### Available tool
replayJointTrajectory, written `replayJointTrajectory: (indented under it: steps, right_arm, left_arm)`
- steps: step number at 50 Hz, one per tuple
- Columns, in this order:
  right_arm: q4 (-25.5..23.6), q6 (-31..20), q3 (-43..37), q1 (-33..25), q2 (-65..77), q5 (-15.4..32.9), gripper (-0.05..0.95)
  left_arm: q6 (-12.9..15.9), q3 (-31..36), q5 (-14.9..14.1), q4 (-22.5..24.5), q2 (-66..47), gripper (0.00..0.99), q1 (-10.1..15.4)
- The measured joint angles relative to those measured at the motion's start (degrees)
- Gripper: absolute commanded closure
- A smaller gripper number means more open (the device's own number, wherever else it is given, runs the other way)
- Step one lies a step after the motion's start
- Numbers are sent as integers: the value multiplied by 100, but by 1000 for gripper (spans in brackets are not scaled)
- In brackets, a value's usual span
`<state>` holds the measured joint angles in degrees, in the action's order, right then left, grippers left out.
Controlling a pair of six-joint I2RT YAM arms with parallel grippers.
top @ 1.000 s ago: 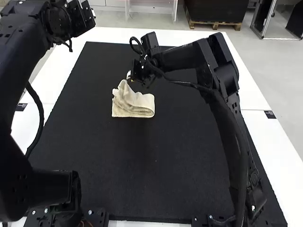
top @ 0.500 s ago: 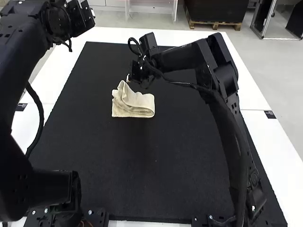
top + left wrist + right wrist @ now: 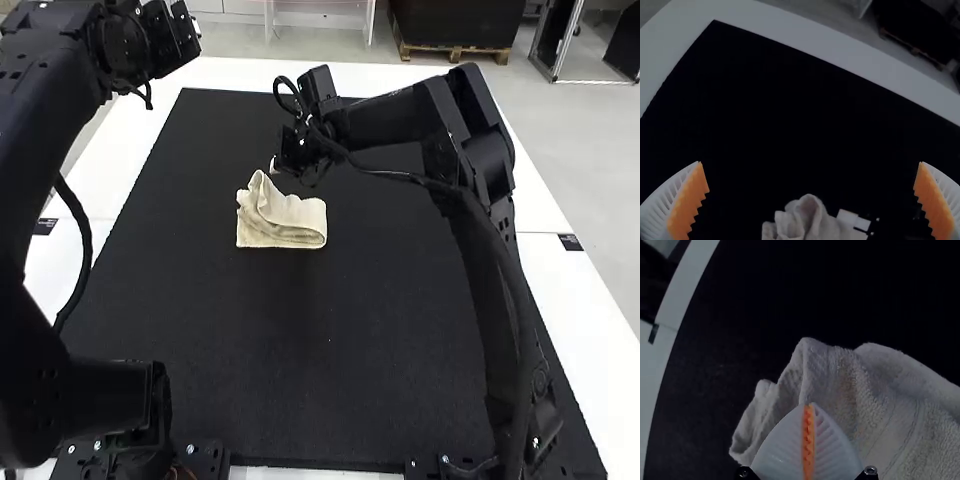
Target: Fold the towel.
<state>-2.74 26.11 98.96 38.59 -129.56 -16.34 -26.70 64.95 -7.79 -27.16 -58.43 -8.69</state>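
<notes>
Lying towel, high view: cream cloth point(image 3: 290, 222), folded into a compact, layered bundle, with a straight near edge, a rounded fold toward the right arm's side and a loose peak at its far left.
Mat, high view: black, matte and flat point(image 3: 320, 340), under the towel, on a smooth white table point(image 3: 555, 300).
Left arm, high view: dark, blocky links point(image 3: 40, 180); its gripper point(image 3: 180, 35) is beyond the mat's left edge, well apart from the towel.
Right arm, high view: black, angular links with a looping cable point(image 3: 480, 240); its gripper point(image 3: 274, 165) is at the towel's far side, a pale tip near the peak.
Left fingers, left wrist view: spread wide, white and ribbed, curved on the outside, their orange pads point(image 3: 688, 205) saw-toothed.
Towel peak, left wrist view: soft, rounded, upright folds; near them is a pale, squared piece point(image 3: 854, 219) with a dark line across it.
Right fingers, right wrist view: pressed together into a pointed white leaf shape, orange toothed pads point(image 3: 808, 440) meeting, in front of the towel; no cloth is visible between them.
Towel surface, right wrist view: looped terry pile, crumpled ridges at one corner, and a smoother band with thin parallel lines.
</notes>
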Motion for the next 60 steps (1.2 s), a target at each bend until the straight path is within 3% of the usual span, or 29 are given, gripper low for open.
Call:
replayJointTrajectory:
  steps: [60]
  right_arm:
    - [149,-48,-240,146,-101,0,925]
  left_arm:
    - [-22,0,-170,-140,140,25,2]
